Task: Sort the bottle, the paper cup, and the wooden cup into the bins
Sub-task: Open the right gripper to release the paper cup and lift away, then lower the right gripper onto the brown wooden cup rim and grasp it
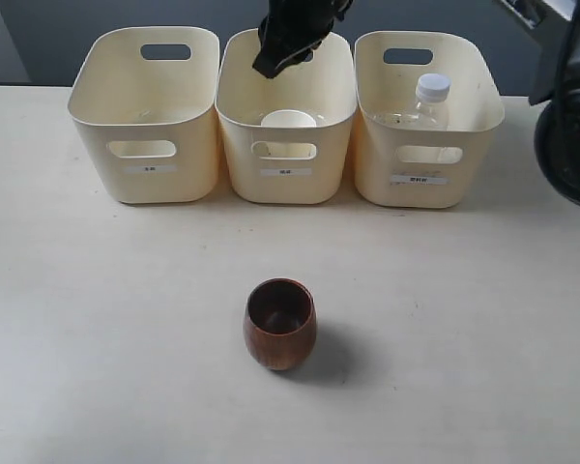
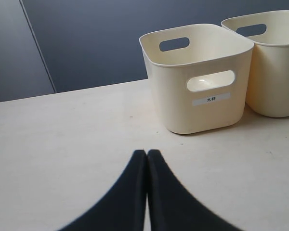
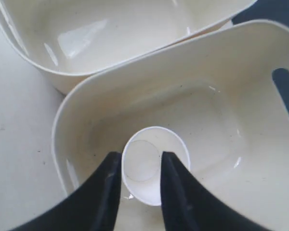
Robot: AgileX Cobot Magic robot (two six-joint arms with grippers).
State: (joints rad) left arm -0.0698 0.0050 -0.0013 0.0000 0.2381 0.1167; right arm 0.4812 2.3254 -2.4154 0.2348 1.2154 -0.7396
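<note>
The wooden cup (image 1: 280, 325) stands upright on the table, in front of the three bins. The paper cup (image 1: 288, 119) sits inside the middle bin (image 1: 286, 179). Inside the right bin (image 1: 425, 184) is the bottle (image 1: 428, 101), white cap up. The left bin (image 1: 147, 164) shows nothing inside. My right gripper (image 1: 285, 43) hangs open above the middle bin. In the right wrist view its fingers (image 3: 106, 192) frame the paper cup (image 3: 151, 166) lying below them in the middle bin (image 3: 135, 77). My left gripper (image 2: 147, 153) is shut and holds nothing, low over bare table before the left bin (image 2: 197, 82).
Part of a dark arm (image 1: 568, 126) hangs at the right edge of the exterior view. A dark wall (image 2: 111, 43) rises behind the table. A neighbouring bin (image 3: 111, 38) shows beside the middle one in the right wrist view.
</note>
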